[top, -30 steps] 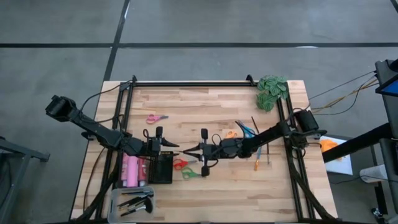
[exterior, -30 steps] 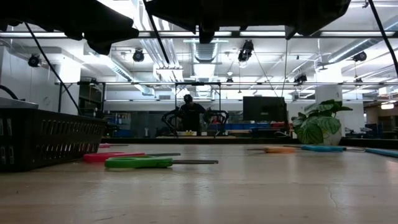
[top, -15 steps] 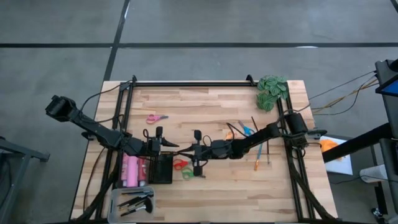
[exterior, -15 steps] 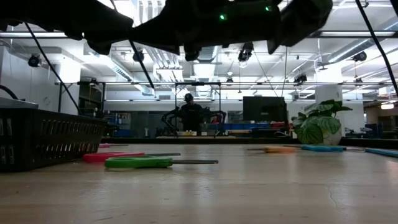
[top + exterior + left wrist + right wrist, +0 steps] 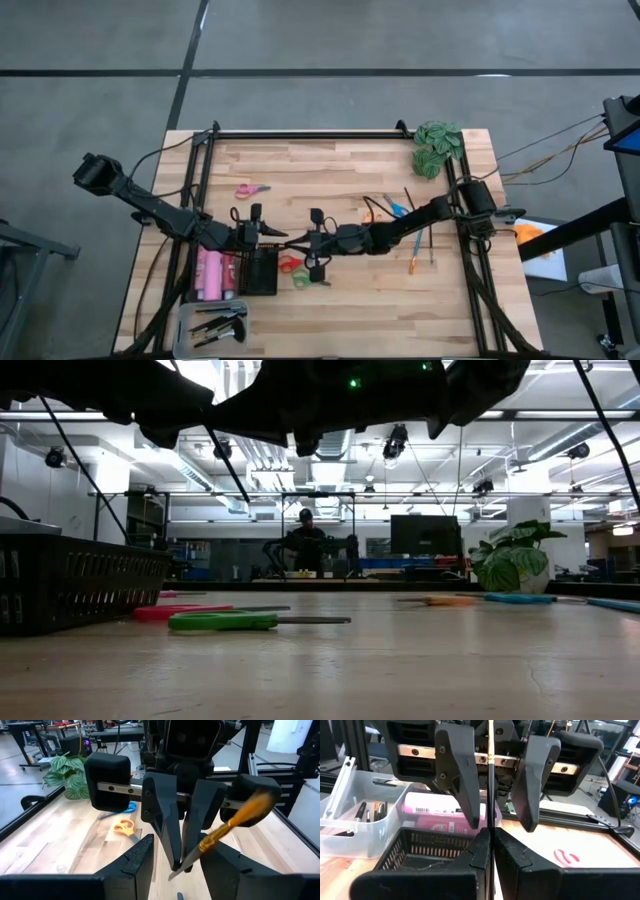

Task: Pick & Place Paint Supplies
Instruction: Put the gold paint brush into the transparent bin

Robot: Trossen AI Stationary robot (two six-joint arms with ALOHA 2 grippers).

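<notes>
Five scissors, one basket, one tray, one leafy clump.

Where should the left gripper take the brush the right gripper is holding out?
On the bare shaft beyond the right gripper, approaching head-on: the thin brush crosses above the left gripper's right finger, so the open fingers must line up with it before closing.

Worktop: pale jointed wood, matt; basket: black plastic mesh; bin: translucent plastic; frame: black metal.
</notes>
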